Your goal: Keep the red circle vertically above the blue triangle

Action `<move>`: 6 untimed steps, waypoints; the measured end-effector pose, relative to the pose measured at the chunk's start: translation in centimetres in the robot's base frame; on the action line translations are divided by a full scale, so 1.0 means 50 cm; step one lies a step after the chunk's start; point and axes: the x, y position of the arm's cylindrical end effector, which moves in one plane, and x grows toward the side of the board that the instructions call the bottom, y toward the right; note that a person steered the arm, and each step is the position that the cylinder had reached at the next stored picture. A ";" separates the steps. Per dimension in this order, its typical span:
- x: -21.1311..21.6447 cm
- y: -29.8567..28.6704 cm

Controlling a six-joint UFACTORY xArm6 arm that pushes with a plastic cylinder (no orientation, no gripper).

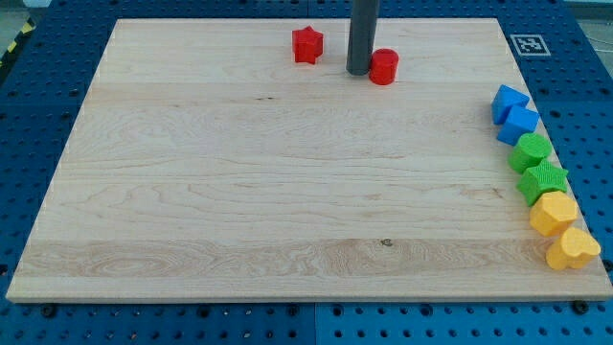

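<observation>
Your rod ends in a bare tip (pixel 361 72), with no pincer on it to stand apart or together. The tip sits at the far edge of the wooden board (pixel 239 192), touching or just beside the left side of the red circle (pixel 384 67). To the left of the tip, a little apart, you have the red star (pixel 306 45). Well off to the right, along the board's right edge, a column of blocks runs from far to near. The blue triangle (pixel 509 101) comes first, touching a second blue block (pixel 520 124). Then come a green circle (pixel 531 151), a green star (pixel 543 181), a yellow hexagon (pixel 554 213) and a yellow heart (pixel 573 249).
</observation>
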 end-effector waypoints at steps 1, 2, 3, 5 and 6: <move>0.000 0.014; 0.000 0.022; -0.002 0.028; -0.005 0.104; -0.005 0.109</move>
